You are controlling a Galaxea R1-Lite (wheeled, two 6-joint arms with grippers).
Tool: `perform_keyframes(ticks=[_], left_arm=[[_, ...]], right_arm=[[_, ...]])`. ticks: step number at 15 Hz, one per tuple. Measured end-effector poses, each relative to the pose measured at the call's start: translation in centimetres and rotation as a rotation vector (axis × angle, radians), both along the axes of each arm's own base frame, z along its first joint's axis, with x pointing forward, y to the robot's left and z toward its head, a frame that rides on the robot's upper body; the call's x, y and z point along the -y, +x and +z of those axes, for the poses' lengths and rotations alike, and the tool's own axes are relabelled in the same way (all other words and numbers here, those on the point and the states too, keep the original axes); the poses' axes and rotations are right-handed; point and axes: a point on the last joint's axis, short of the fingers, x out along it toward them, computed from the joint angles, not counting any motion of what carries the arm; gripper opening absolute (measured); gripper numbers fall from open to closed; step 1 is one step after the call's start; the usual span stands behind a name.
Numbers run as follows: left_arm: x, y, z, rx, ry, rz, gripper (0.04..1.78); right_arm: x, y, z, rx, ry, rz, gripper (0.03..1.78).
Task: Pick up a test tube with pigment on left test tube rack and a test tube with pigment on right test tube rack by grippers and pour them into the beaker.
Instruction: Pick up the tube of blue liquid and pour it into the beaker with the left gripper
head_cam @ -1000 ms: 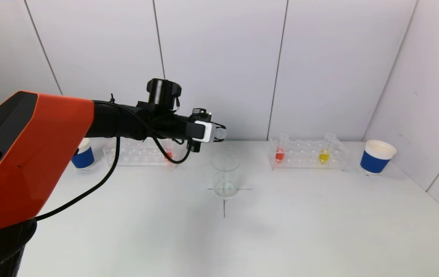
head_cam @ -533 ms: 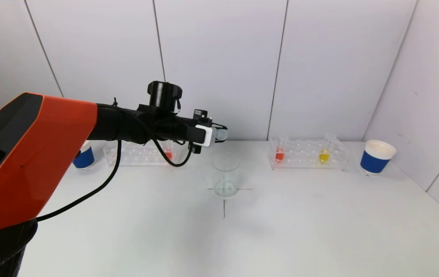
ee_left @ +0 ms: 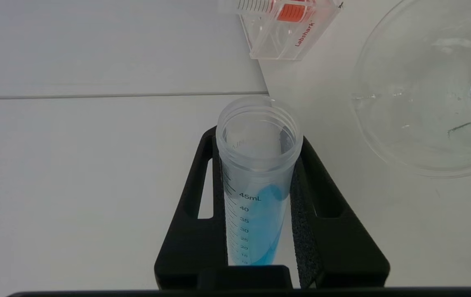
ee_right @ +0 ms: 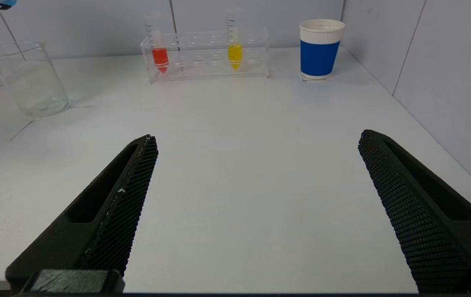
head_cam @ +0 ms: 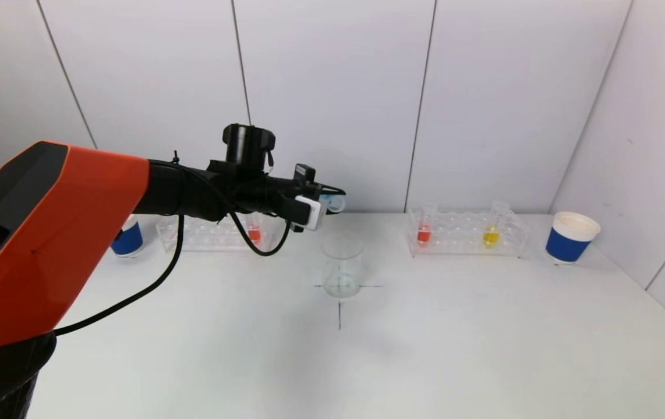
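Note:
My left gripper (head_cam: 325,205) is shut on a clear test tube (ee_left: 256,181) with blue pigment, held tilted nearly level above and just behind the glass beaker (head_cam: 341,265). The blue liquid has run toward the tube's open mouth. The beaker also shows in the left wrist view (ee_left: 429,90) and looks empty. The left rack (head_cam: 216,231) holds a red tube (head_cam: 254,233). The right rack (head_cam: 465,233) holds a red tube (head_cam: 424,231) and a yellow tube (head_cam: 491,234). My right gripper (ee_right: 256,144) is open and empty, held well above the near table, out of the head view.
A blue paper cup (head_cam: 568,237) stands right of the right rack and another (head_cam: 127,235) left of the left rack. The beaker sits on a black cross mark (head_cam: 339,302). Grey wall panels close off the back and the right side.
My left wrist has rolled, tipping the tube further, and the blue liquid now shows at the tube's end in the head view. The beaker and racks have not moved.

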Motion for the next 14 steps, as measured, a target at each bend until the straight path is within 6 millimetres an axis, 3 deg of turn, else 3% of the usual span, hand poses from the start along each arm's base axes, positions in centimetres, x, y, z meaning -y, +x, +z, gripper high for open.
perform_keyframes(ticks=[14], left_arm=[[0.02, 0.02, 0.25, 0.180, 0.064, -0.040, 0.45]], right_arm=[[0.00, 0.00, 0.00, 0.000, 0.000, 0.000, 1.77]])
